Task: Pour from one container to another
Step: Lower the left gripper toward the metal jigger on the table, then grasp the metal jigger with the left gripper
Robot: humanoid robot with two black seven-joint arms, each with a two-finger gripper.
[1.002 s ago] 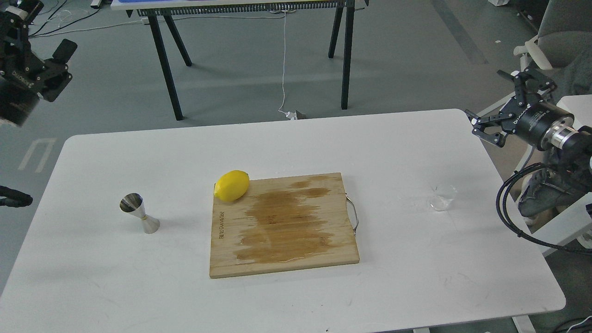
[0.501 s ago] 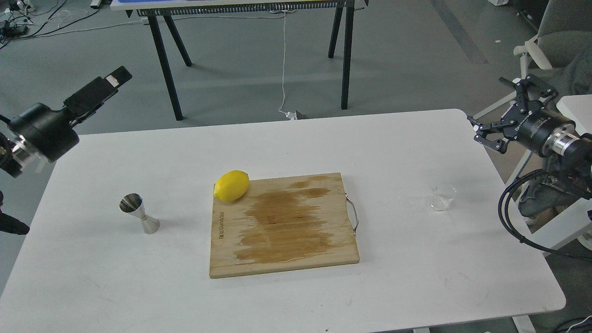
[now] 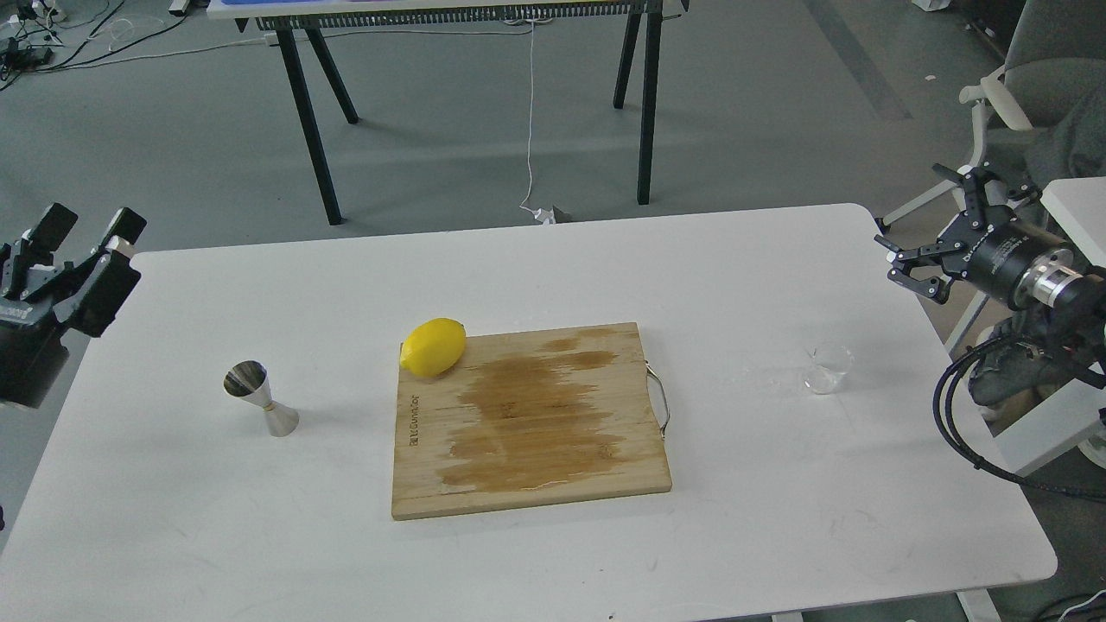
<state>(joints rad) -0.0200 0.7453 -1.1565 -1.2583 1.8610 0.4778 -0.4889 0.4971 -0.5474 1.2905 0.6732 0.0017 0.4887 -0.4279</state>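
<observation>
The small clear glass cup (image 3: 828, 369) stands upright on the right side of the white table (image 3: 536, 276). The steel hourglass jigger (image 3: 260, 398) stands upright on the left side. My left gripper (image 3: 89, 229) hovers open at the table's left edge, up and to the left of the jigger, holding nothing. My right gripper (image 3: 933, 233) hangs open beyond the table's right edge, above and to the right of the glass cup, also empty.
A wooden cutting board (image 3: 529, 419) with a wet stain and a metal handle lies mid-table. A yellow lemon (image 3: 435, 346) rests on its far left corner. A black-legged table (image 3: 467, 95) stands behind, and a chair (image 3: 1037, 95) is at the far right.
My left arm swung down and turned, so its gripper now sits lower at the table's left edge with both fingers showing. My right gripper drifted slightly right and down. Cup and jigger stayed put.
</observation>
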